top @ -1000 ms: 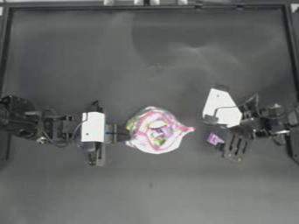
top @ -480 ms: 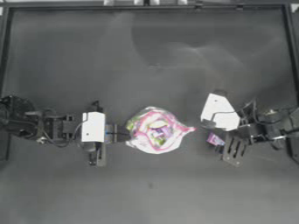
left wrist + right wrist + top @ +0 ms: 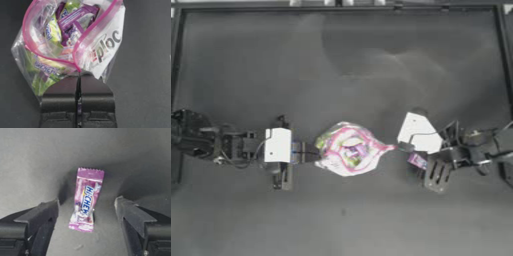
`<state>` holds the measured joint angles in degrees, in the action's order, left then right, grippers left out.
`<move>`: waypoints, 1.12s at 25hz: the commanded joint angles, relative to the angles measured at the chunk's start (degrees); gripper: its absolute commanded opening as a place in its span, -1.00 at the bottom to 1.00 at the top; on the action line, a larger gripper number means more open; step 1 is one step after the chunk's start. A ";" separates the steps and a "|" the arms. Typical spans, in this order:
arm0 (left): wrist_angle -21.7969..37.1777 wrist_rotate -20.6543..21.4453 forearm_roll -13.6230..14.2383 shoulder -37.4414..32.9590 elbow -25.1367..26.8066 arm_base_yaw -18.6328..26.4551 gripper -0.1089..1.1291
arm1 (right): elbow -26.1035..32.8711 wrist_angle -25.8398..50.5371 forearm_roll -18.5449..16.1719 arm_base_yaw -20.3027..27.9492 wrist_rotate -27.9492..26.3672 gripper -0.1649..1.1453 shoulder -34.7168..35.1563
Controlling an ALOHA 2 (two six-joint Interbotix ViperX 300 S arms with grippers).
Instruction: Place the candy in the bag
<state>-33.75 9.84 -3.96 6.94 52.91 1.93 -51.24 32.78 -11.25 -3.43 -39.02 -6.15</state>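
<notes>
Right pincer (image 3: 87,208) lowered around "HI-CHEW" candy (image 3: 85,203).

Both arms are built of dark, near-black links with loose thin cables looping beside the joints. Each carries a white housing near the wrist: on the left arm it shows as a plain rectangular block, on the right arm as a larger angular plate with slanted edges. The left pincer (image 3: 78,75) has two matte black jaws with broad, rounded shoulders, stepped ridges lower down and a narrow seam between them. The right pincer (image 3: 87,205) has matte black jaws too, each ending in a blunt angled tip above a blocky, ridged base with a small screw at the edge
</notes>
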 commanded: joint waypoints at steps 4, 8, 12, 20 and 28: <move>-0.18 0.00 0.00 -1.93 -0.97 0.00 -0.73 | 1.14 -0.09 -0.18 -0.35 -0.97 0.60 0.00; -0.18 0.00 0.09 -1.93 -0.97 -0.09 -0.72 | 1.05 0.09 -0.35 -0.70 -1.76 0.40 0.00; -0.18 0.00 0.09 -1.93 -0.97 0.00 -0.73 | 0.97 0.18 -0.44 -0.79 -2.29 0.20 0.00; -0.18 0.00 0.09 -1.93 -0.97 -0.09 -0.73 | 1.32 0.26 -0.44 -0.97 -2.37 0.06 0.70; -0.18 0.00 0.09 -1.93 -1.05 -0.09 -0.72 | 1.58 0.62 -0.97 -1.05 -2.29 0.06 -2.11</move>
<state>-33.75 9.84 -3.96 6.94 52.82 1.93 -50.71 33.31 -11.78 -4.39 -41.31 -5.80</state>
